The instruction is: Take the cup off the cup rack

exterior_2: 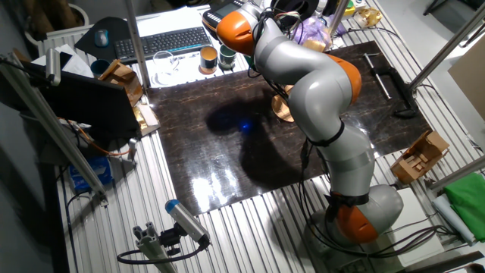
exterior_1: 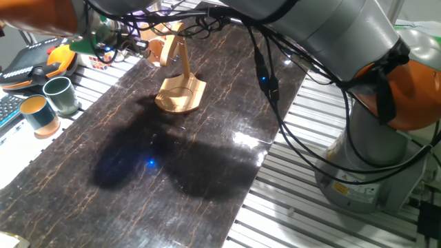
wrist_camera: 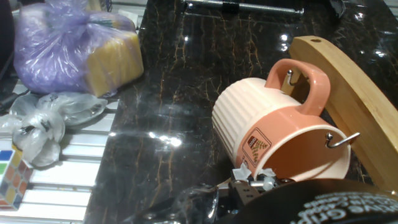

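The salmon-pink cup (wrist_camera: pixel 273 127) hangs by its handle (wrist_camera: pixel 301 81) on a metal hook of the cup rack, tilted with its pale mouth facing down and right. The cup rack's wooden arm (wrist_camera: pixel 348 106) rises from a leaf-shaped base (exterior_1: pixel 180 93) at the far end of the dark mat. In the one fixed view the cup (exterior_1: pixel 158 50) hangs left of the rack arm (exterior_1: pixel 183 58). My gripper (exterior_1: pixel 140 46) is just left of the cup, close to it. Its fingers are not clear in any view. In the other fixed view my arm hides the cup.
A dark green cup (exterior_1: pixel 62 95) and a teal cup with tan inside (exterior_1: pixel 39 114) stand left of the mat. A purple bag with a yellow sponge (wrist_camera: pixel 74 50), crumpled plastic (wrist_camera: pixel 43 124) and a colour cube (wrist_camera: pixel 12 180) lie nearby. A keyboard (exterior_2: pixel 163 39) sits behind.
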Controlling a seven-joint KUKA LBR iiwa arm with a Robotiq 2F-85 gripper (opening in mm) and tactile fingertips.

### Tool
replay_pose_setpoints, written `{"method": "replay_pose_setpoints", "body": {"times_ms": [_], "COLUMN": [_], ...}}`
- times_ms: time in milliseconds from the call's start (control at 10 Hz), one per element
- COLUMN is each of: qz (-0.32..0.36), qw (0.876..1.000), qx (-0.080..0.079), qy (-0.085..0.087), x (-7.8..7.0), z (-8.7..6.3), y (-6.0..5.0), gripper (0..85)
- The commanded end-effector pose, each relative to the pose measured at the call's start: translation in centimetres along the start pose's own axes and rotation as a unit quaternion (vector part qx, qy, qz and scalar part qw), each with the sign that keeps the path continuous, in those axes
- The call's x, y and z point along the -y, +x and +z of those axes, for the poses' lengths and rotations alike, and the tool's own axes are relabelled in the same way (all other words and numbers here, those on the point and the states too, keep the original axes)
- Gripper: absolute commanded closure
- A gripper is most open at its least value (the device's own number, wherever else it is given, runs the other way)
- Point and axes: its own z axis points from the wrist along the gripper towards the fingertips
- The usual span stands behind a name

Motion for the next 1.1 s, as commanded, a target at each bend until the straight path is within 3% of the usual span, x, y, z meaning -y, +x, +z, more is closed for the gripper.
{"method": "replay_pose_setpoints", "body": {"times_ms": [0,1000], "qz": [-0.003,-0.034], "qw": [1.000,0.999], "qx": [0.000,-0.003], "qy": [0.001,0.000], "x": [0.00,-0.27], "z": [-0.05,-0.22], "y": [0.02,0.04], "gripper": [84.0,84.0]}}
